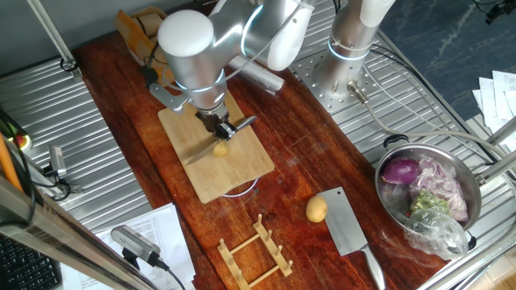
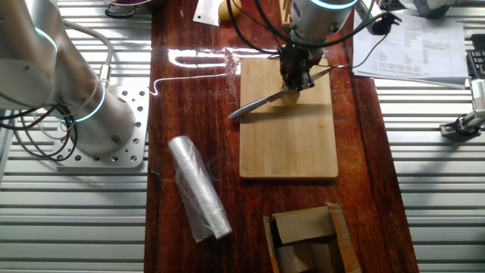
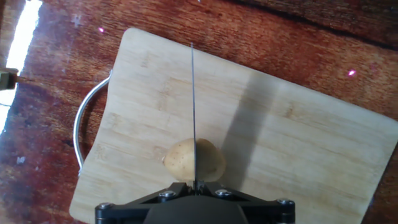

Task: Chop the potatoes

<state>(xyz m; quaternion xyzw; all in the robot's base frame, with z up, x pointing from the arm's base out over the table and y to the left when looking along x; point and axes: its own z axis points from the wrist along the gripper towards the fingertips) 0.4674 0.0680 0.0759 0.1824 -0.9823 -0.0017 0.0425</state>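
A small yellow-tan potato lies whole on the bamboo cutting board, near its middle. My gripper is shut on a knife. The thin blade, seen edge-on, runs straight over the potato's middle. Whether the edge touches the skin I cannot tell. From the side, the gripper stands right above the potato, with the knife slanting across the board. Opposite, the knife crosses the potato under the gripper. A second potato rests on the table beside a cleaver.
A steel bowl with a purple onion and scraps stands at the right. A wooden rack lies in front of the board. A plastic roll and cardboard box sit on the table. A wire ring pokes from under the board.
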